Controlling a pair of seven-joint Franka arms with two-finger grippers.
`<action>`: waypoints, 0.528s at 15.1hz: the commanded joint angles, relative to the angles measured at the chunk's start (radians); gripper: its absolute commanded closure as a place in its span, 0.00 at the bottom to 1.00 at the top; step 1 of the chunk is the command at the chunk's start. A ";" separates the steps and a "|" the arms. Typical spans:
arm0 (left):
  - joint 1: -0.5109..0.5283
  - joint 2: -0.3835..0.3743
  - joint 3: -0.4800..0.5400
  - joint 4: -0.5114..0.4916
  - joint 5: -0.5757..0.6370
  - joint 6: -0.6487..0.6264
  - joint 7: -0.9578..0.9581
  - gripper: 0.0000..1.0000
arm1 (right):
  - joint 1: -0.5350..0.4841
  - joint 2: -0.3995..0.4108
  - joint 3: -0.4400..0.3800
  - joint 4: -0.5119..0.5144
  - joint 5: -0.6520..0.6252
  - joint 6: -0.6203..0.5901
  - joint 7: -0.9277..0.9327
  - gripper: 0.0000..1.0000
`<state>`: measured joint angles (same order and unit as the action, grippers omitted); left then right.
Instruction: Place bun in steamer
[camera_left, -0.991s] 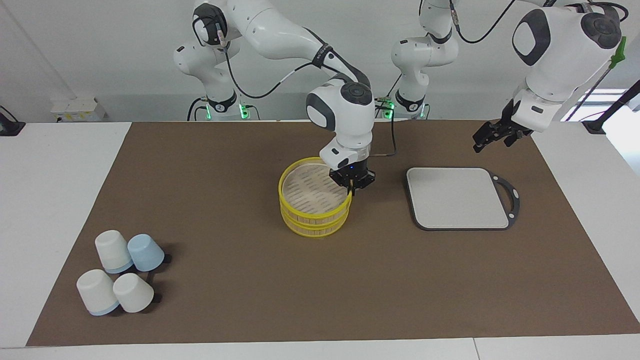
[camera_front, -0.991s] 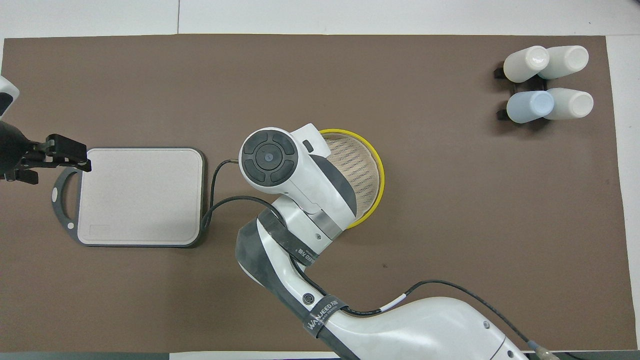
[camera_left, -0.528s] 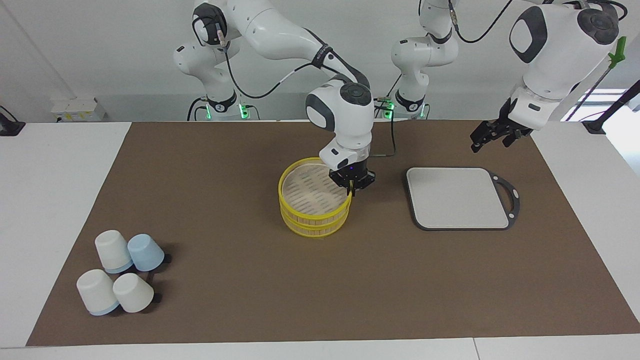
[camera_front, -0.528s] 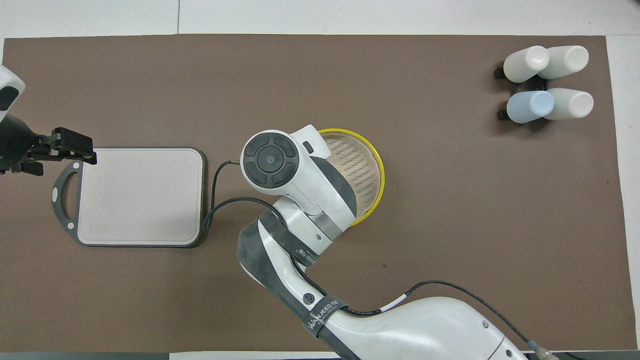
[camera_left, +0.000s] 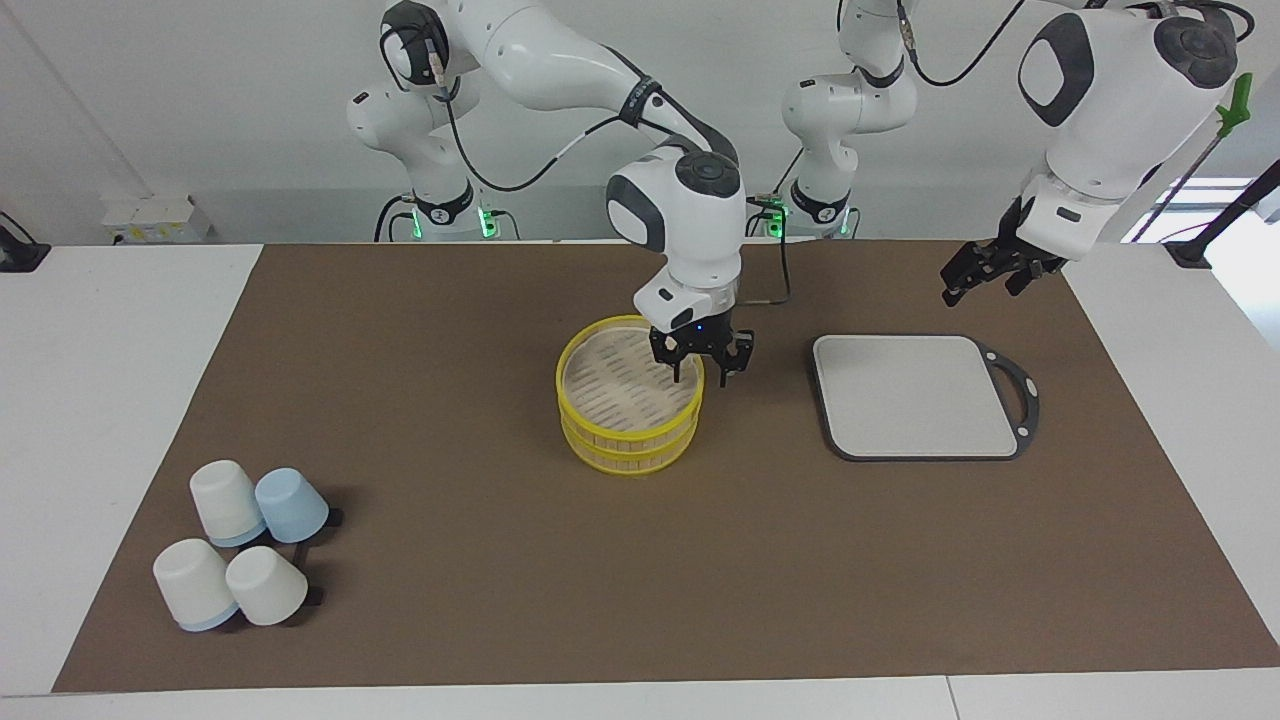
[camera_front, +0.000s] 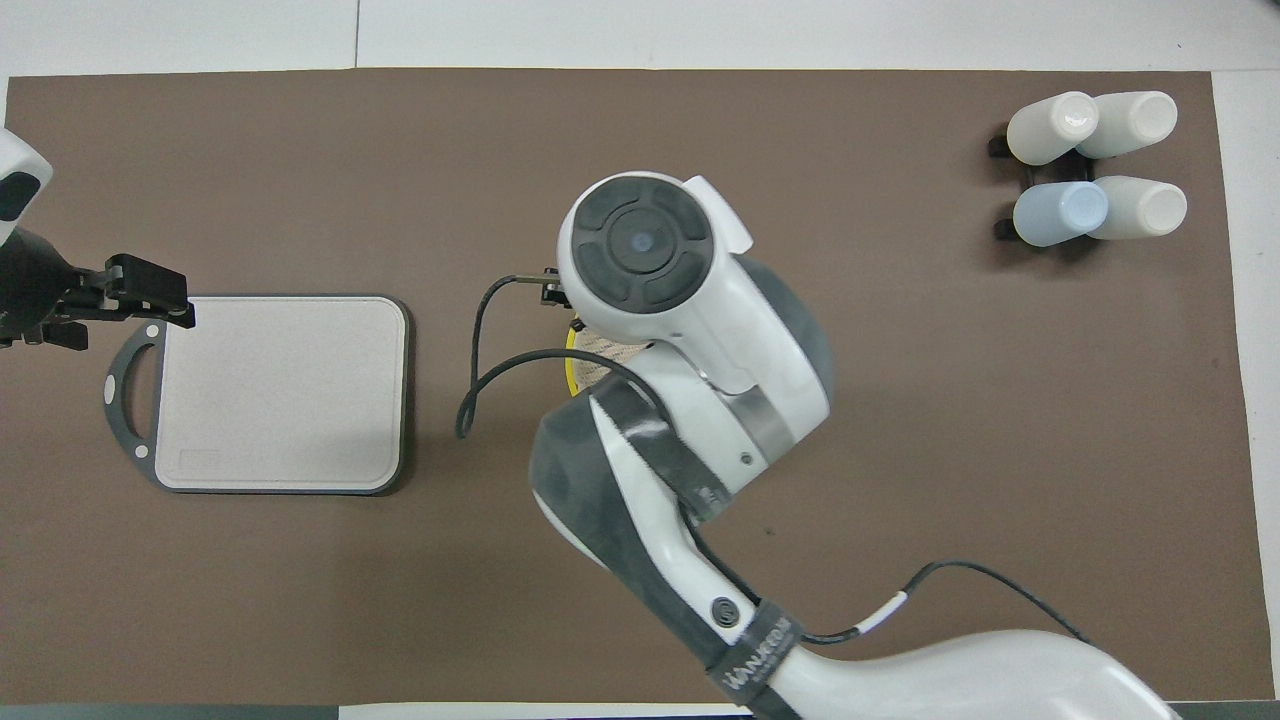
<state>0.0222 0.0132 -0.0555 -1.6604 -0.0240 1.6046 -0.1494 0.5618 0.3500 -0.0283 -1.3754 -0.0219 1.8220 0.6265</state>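
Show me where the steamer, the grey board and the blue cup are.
steamer (camera_left: 603, 425): facing view, on its yellow outer wall.
grey board (camera_left: 915, 395): facing view, middle of its pale top.
blue cup (camera_left: 291, 504): facing view, on its side wall.

Yellow-rimmed slatted steamer (camera_left: 628, 400), grey board (camera_left: 915, 396), brown mat (camera_left: 450, 400).

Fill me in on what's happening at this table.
The right end effector hangs open over the rim of the steamer, on the side toward the left arm's end, gripping nothing. The steamer's slatted floor looks bare where it shows; no bun can be seen anywhere. The left end effector waits in the air, open and empty, over the mat near the grey cutting board. Four upturned cups sit at the right arm's end of the table.
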 joint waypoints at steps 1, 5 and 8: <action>0.005 -0.005 0.005 -0.001 0.003 0.009 0.008 0.00 | -0.112 -0.081 0.013 -0.033 0.005 -0.100 -0.231 0.00; 0.005 -0.005 0.005 -0.001 0.003 0.008 0.007 0.00 | -0.282 -0.161 0.011 -0.045 0.005 -0.231 -0.546 0.00; 0.005 -0.005 0.005 -0.001 0.003 0.008 0.007 0.00 | -0.382 -0.248 0.013 -0.137 0.005 -0.280 -0.590 0.00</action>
<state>0.0232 0.0132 -0.0504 -1.6604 -0.0240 1.6049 -0.1494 0.2380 0.1893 -0.0327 -1.4004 -0.0214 1.5431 0.0764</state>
